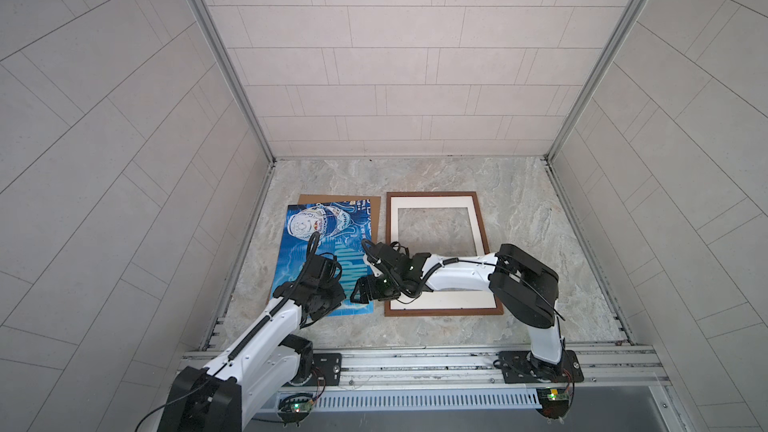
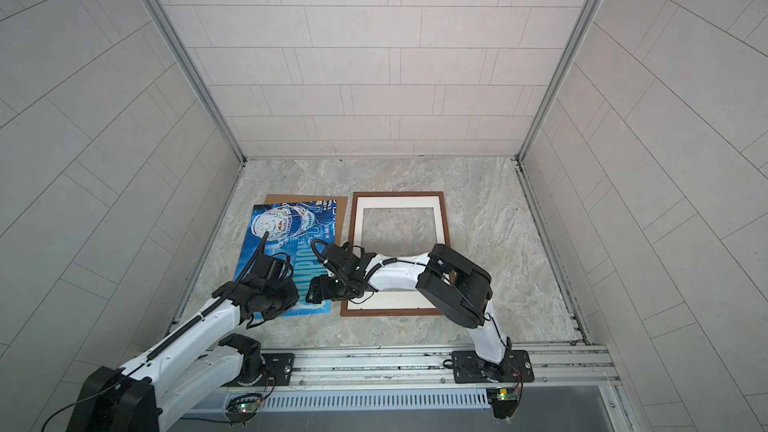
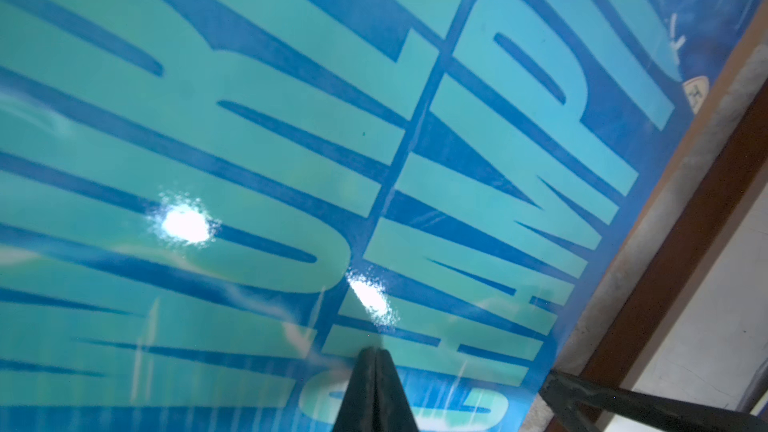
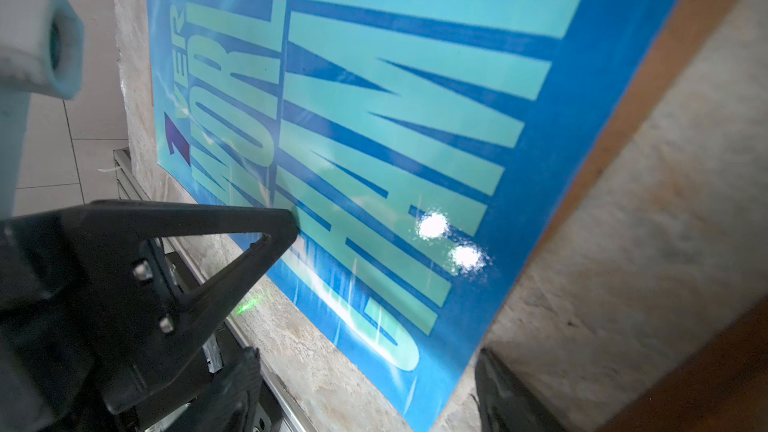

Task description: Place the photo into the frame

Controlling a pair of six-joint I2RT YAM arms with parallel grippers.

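The photo (image 1: 299, 251) (image 2: 286, 243) is a blue print with a white helmet and big light-blue lettering. It lies face up, left of the frame (image 1: 482, 222) (image 2: 446, 218), a thin dark-brown rectangle. My left gripper (image 3: 376, 353) (image 1: 330, 299) is shut, its tips down at the lettering near the photo's near edge. In the right wrist view the left gripper's black finger (image 4: 286, 218) touches the print. My right gripper (image 4: 365, 371) (image 1: 357, 290) reaches across from the right. It is open, and its fingers (image 4: 498, 388) stand either side of the photo's (image 4: 415, 118) near right corner with nothing gripped.
A brown backing board (image 1: 370, 205) (image 4: 665, 56) lies under the photo and shows along its far and right edges. A white mat (image 1: 432, 203) with a cut-out middle sits inside the frame. The right forearm (image 1: 457, 276) crosses the frame's near part. A metal rail (image 1: 415, 361) runs along the front.
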